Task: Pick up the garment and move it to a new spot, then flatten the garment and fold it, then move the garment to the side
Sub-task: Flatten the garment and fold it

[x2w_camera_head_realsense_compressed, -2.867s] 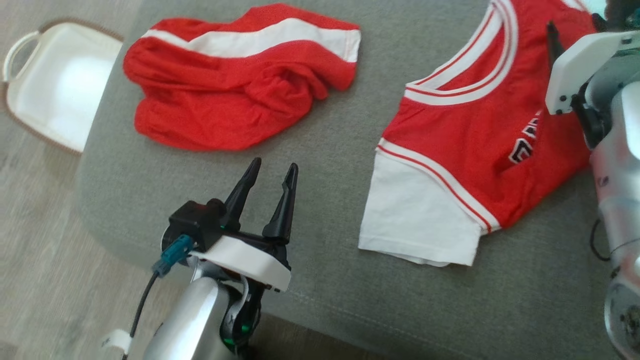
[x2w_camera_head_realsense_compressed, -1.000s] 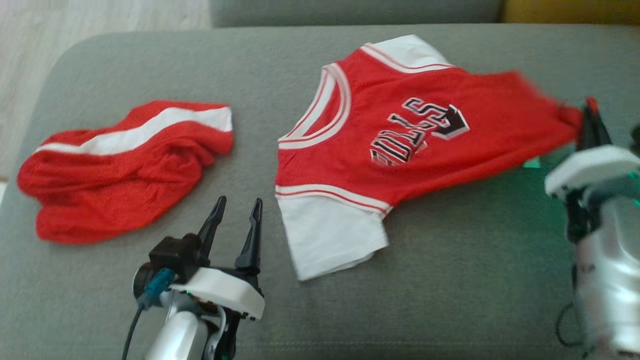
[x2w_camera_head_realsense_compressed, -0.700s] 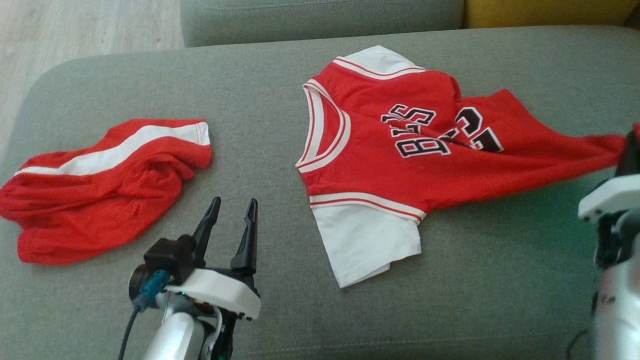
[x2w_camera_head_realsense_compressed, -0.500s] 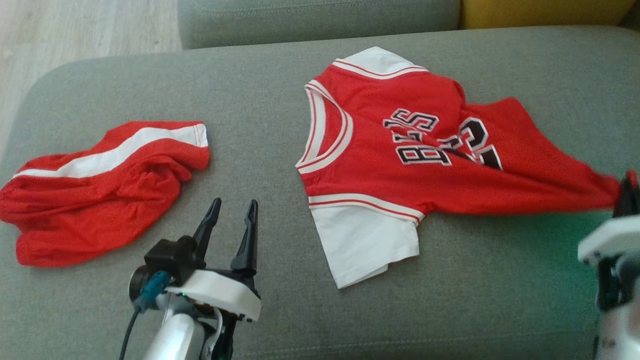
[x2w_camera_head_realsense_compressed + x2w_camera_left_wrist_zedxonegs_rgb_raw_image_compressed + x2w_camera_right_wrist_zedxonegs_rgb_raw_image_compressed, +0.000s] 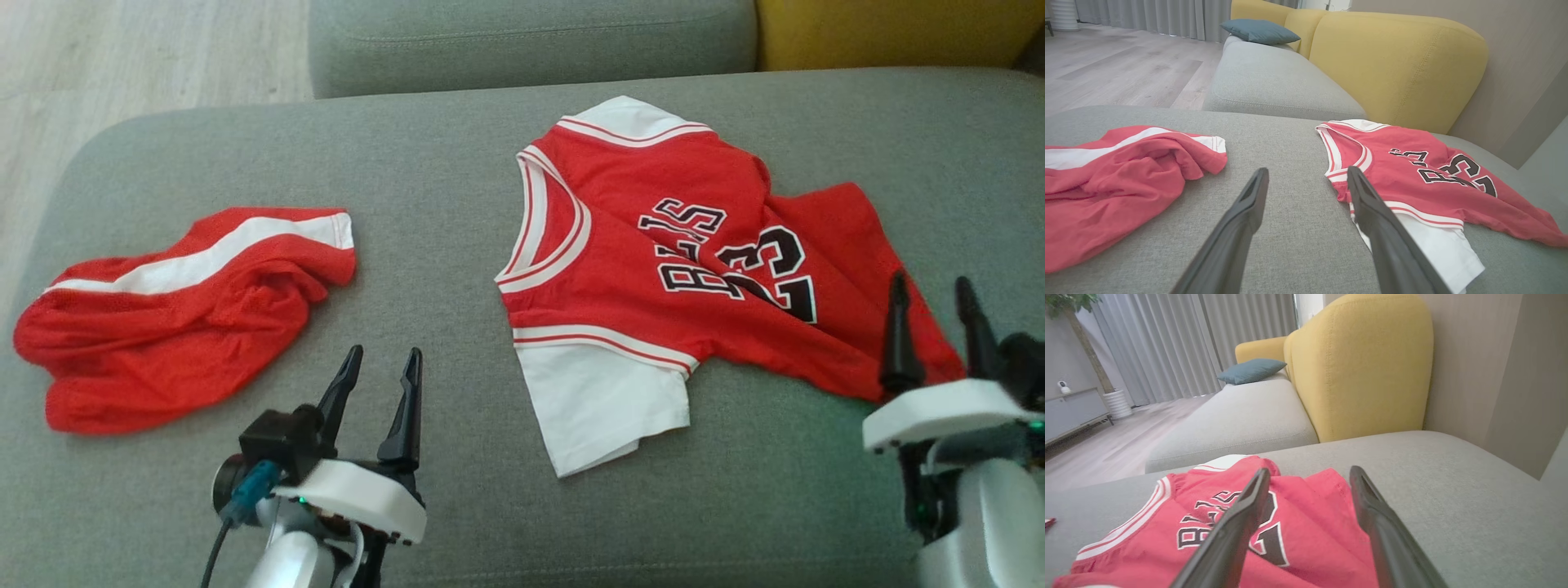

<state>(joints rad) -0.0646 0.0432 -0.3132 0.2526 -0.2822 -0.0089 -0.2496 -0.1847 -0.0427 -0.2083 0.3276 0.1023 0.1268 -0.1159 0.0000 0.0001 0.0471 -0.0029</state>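
The garment, a red jersey (image 5: 645, 245) with white sleeves and black lettering, lies rumpled on the grey sofa cushion (image 5: 457, 163), neck toward the left and hem toward the right. My right gripper (image 5: 931, 284) is open just above the hem's near corner, its fingers over the red cloth and nothing between them. In the right wrist view the jersey (image 5: 1310, 522) lies under and between the spread fingers of that gripper (image 5: 1309, 472). My left gripper (image 5: 384, 353) is open and empty over bare cushion, left of the jersey's white sleeve. The left wrist view shows the jersey (image 5: 1412, 179) to the right of that gripper (image 5: 1307, 173).
Crumpled red shorts (image 5: 180, 318) with a white stripe lie on the cushion's left part. A second grey seat (image 5: 522, 33) and a yellow backrest (image 5: 882, 28) stand behind. A blue pillow (image 5: 1259, 30) rests farther along. Wooden floor (image 5: 122, 57) lies beyond the cushion's left edge.
My right gripper, which was shut on the jersey's hem and pulling it rightward, has opened and let go. The hem has dropped onto the cushion. The left gripper has moved a little.
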